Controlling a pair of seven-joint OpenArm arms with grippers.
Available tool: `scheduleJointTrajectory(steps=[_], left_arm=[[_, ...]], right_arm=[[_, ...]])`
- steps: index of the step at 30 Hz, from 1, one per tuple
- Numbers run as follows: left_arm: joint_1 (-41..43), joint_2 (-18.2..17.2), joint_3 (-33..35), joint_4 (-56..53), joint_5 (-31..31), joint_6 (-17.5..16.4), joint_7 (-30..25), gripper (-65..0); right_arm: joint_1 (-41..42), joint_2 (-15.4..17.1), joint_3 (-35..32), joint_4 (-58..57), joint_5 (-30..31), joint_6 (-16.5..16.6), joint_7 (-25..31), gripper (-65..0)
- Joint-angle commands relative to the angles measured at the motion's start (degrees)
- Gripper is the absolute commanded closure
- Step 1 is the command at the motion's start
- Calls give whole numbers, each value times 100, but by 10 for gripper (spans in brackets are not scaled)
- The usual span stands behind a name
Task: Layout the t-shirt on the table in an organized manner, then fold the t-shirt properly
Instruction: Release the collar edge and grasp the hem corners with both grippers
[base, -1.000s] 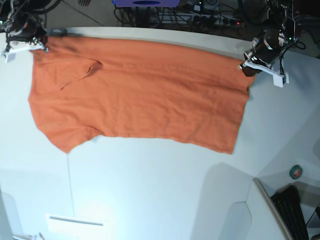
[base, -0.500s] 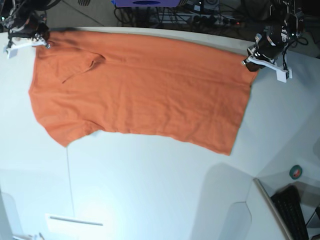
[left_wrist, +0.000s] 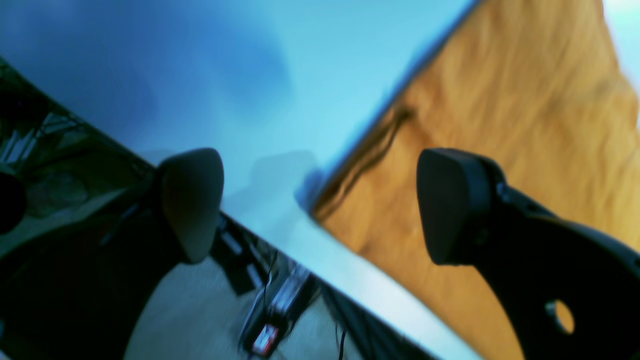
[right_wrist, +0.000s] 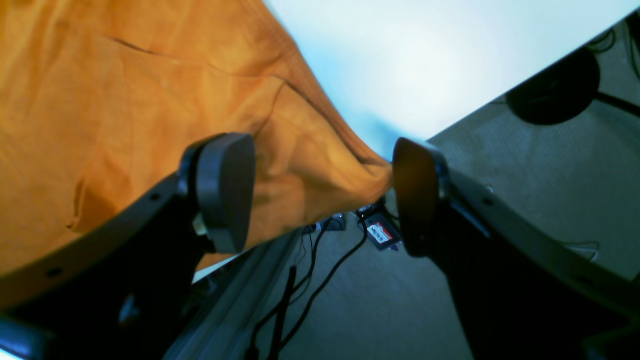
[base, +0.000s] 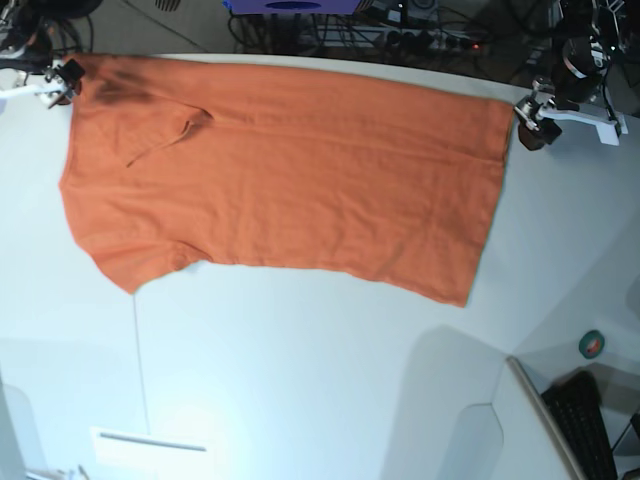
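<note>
The orange t-shirt (base: 290, 170) lies spread flat along the far edge of the white table (base: 300, 380), with one sleeve at the near left. My left gripper (base: 535, 120) hovers just off the shirt's far right corner. In the left wrist view the left gripper (left_wrist: 320, 205) is open, and the shirt's corner (left_wrist: 500, 125) rests on the table (left_wrist: 250, 75) between its fingers. My right gripper (base: 55, 85) is at the far left corner. The right wrist view shows the right gripper (right_wrist: 320, 192) open around a shirt corner (right_wrist: 125, 100) that droops over the table edge (right_wrist: 425, 60).
Cables and a power strip (base: 400, 35) run on the floor behind the table. A green tape roll (base: 592, 344) and a black keyboard (base: 590, 425) sit on the table at the near right. A thin seam line (base: 140, 360) crosses the table's near left.
Both grippers have opened and let go of the shirt's far corners. The arms have moved outward and back, and the shirt's far edge now lies flatter along the table's rim.
</note>
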Motion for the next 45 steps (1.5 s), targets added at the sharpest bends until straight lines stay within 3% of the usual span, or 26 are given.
scheduleJointTrajectory(steps=[1, 4, 7, 8, 10, 14, 15, 18, 22, 26, 32, 35, 42, 45], left_arm=[[-8, -116, -213, 149, -43, -30, -144, -581], [-201, -160, -406, 245, -43, -48, -144, -578], [-465, -353, -354, 219, -43, -56, -144, -551], [-570, -415, -231, 210, -34, -56, -144, -504], [-764, -556, -20, 201, -16, -56, -144, -344], [-1186, -863, 464, -168, -7, -56, -144, -5], [-1309, -1022, 719, -335, -7, -56, -127, 0], [-1748, -1461, 1387, -713, -7, -56, 49, 0], [-2276, -1760, 1853, -1144, -7, -56, 181, 0], [-2610, -1822, 1923, -1442, -7, -56, 181, 0], [-2900, -1813, 1923, -1785, -7, -56, 172, -387], [-2979, -1795, 1932, -1847, -7, -56, 172, -512], [-3129, -1822, 1932, -2278, -7, -56, 172, -536], [-3243, -1839, 2231, -2374, 1, -56, 163, -543]], right_arm=[[106, 138, 121, 107, 28, 11, 92, -411], [555, 516, 50, 63, 28, 11, 92, -414], [1284, 1149, -495, -95, 28, 28, 83, -417], [1618, 1404, -776, -297, 28, 28, 83, -419], [2436, 1879, -1356, -983, 28, 28, 83, -419], [3869, 2354, -2464, -2495, 28, 81, 83, -420], [4159, 2433, -2798, -2776, 28, 204, 92, -420], [4836, 2468, -3484, -3383, 28, 600, 118, -422], [5583, 2442, -4073, -4438, 28, 661, 241, -473], [5961, 2442, -4565, -5291, 28, 688, 707, -519], [6137, 2195, -5022, -6091, 28, 705, 1182, -534], [6111, 2028, -5128, -6091, 28, 705, 1287, -531], [6102, 1940, -5128, -6126, 28, 705, 1411, -527], [6014, 1923, -5128, -6126, 28, 705, 1411, -450]])
